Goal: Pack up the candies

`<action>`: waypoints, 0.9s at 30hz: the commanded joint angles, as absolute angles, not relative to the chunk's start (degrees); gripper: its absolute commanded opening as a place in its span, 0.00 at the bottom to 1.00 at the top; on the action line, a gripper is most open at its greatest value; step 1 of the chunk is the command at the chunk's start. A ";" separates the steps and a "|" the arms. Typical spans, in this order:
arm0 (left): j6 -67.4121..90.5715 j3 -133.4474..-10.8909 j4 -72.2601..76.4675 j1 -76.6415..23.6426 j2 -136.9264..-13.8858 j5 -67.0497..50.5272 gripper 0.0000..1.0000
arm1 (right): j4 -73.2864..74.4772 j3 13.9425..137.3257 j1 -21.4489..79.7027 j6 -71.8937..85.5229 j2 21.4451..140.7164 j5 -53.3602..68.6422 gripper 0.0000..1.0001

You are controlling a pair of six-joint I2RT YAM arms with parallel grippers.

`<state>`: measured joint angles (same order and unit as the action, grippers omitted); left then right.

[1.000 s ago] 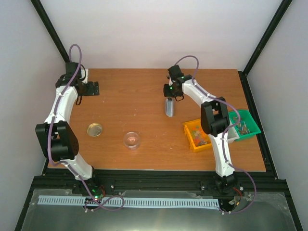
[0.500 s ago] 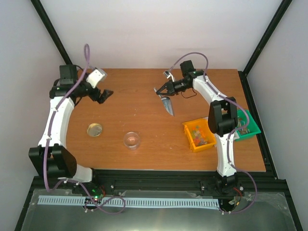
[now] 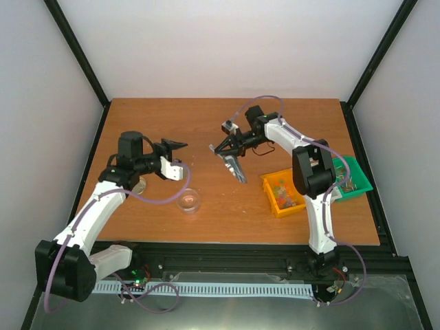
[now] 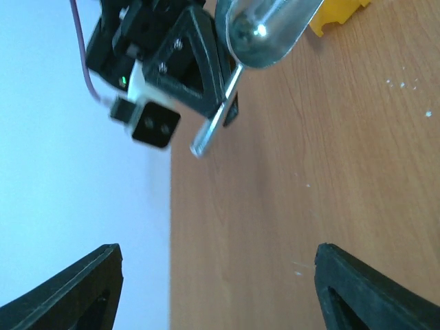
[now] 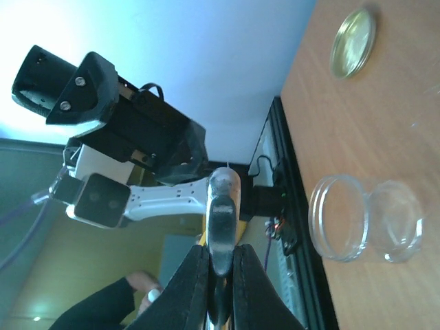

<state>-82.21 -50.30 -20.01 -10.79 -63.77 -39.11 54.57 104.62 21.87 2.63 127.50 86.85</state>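
Candies (image 3: pixel 285 192) lie in a mixed-colour heap inside the orange bin (image 3: pixel 270 196) toward the right of the table (image 3: pixel 172 117), as seen from above. Just past it a white bin (image 3: pixel 335 194) is mostly hidden behind my right arm, and beyond that is a green bin (image 3: pixel 360 173) holding a few pale bits too small for me to name. Nearer the front edge, around the middle, the clear jar (image 3: pixel 188 199) stands with its lid off. My right pincer (image 3: pixel 227 152) hangs over the centre of the table, clamped on the handle of the metal scoop (image 3: pixel 237 169), whose bowl slants down toward the orange bin without reaching it. My left pincer (image 3: pixel 180 146) hovers off the wood to the left of the scoop, pointing at it, with the jar below and between us. From my left wrist, my two fingers (image 4: pixel 75 289) are spread wide with only bare wood between them. Ahead I see the shiny scoop bowl, my right pincer gripping its thin handle, and a yellow-orange corner of the bin at the top edge. From my right wrist, my fingers (image 5: pixel 189 289) are pinched tight on the scoop handle, my left pincer faces me beyond it, and the jar rests on the wood well apart from its gold lid (image 5: pixel 353 42). I can read no lettering on anything.
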 commanded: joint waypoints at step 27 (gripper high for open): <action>-104.88 -34.13 4.48 -24.60 -55.64 -31.49 0.54 | 53.85 98.88 33.51 7.06 119.27 97.03 0.03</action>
<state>-102.85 -34.41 0.75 -22.04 -56.03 -33.08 53.30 99.57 32.42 6.57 121.32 88.33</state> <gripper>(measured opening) 0.553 0.073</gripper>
